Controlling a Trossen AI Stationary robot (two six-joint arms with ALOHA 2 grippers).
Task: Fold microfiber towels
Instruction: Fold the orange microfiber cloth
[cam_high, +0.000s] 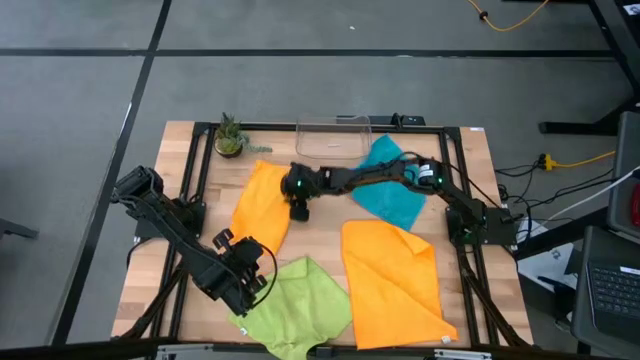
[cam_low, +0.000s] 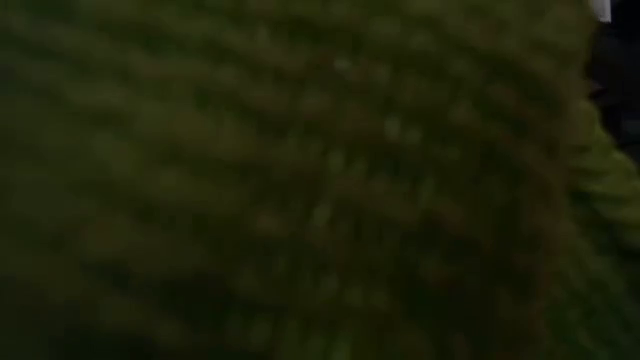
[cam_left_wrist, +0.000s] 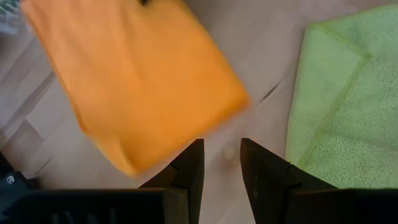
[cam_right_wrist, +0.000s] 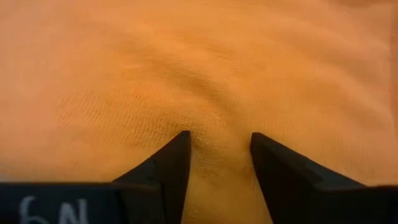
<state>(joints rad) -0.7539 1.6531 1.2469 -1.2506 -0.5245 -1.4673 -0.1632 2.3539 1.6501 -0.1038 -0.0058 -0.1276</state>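
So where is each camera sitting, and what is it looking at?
High view: above the table, looking straight down at four towels and both arms; the right gripper is on the folded orange towel.
Low view: at table height, blocked by the lime green towel; no arm shows.
Left wrist view: over the left gripper, open above bare wood.
Right wrist view: fingers pressing orange cloth.
Shared: high and left wrist views both show that orange towel.

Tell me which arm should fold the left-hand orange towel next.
Right, probably. The right tool is already pressed into that orange towel, cloth bunching between its fingers. The left tool hangs open over bare table near the green towel, holding nothing.
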